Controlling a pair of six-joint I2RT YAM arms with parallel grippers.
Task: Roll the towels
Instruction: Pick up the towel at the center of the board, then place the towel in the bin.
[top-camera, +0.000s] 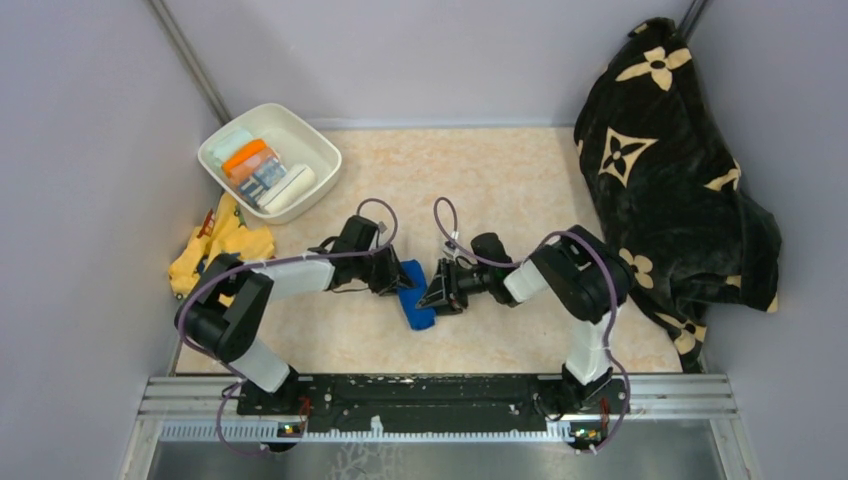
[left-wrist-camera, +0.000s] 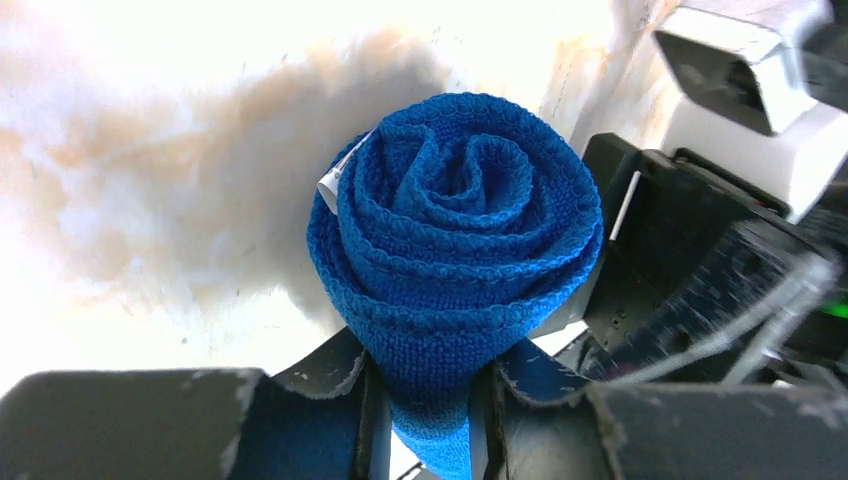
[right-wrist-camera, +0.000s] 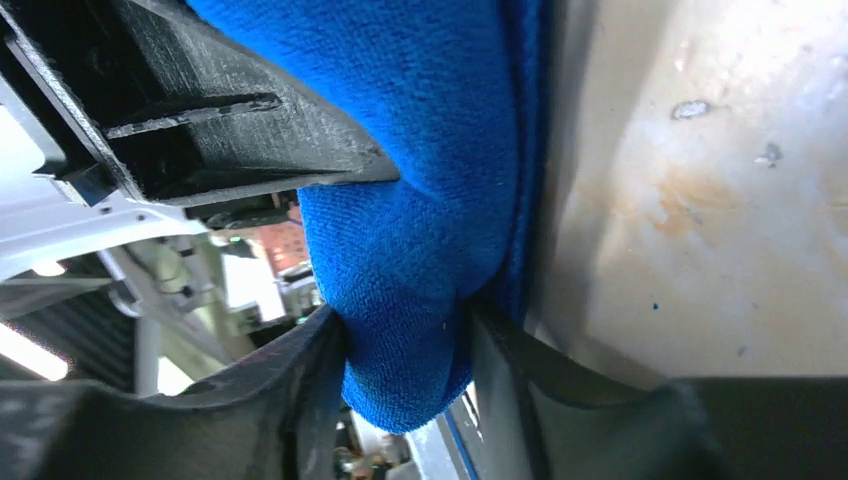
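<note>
Item: blue towel (top-camera: 416, 304), rolled into a tight spiral. The left wrist view shows the coil end-on.
Location of item: on the table (top-camera: 500, 180), directly between the two sets of fingertips, which meet it from opposite sides.
Left gripper (top-camera: 396, 282): its fingers (left-wrist-camera: 325, 385) are closed against the roll, one on each side. They pinch the narrowed near end of the coil, with cloth filling the gap between them.
Right gripper (top-camera: 438, 292): its fingers (right-wrist-camera: 300, 380) clamp a bulging fold of the same towel. Cloth touches both inner faces and hangs just past the tips.
Contact between arms: in the right wrist view, one black finger of the left gripper presses on the towel just beyond the right fingertips. The two grippers are almost touching.
Detail: a small white tag (left-wrist-camera: 328, 186) sticks out from the coil's edge, beyond the left fingertips.
Other towels: the cream-white towel (top-camera: 292, 190) and the printed towel (top-camera: 258, 170) both lie rolled in the white bin (top-camera: 318, 137). The bin sits well away from both sets of fingers, on the far side of the left arm.
Yellow cloth (top-camera: 218, 245): crumpled beside the bin, behind the left arm's elbow and far from the fingers.
Black blanket (top-camera: 670, 190): heaped beyond the right arm with its cream flower motifs showing, well apart from the right fingers.
</note>
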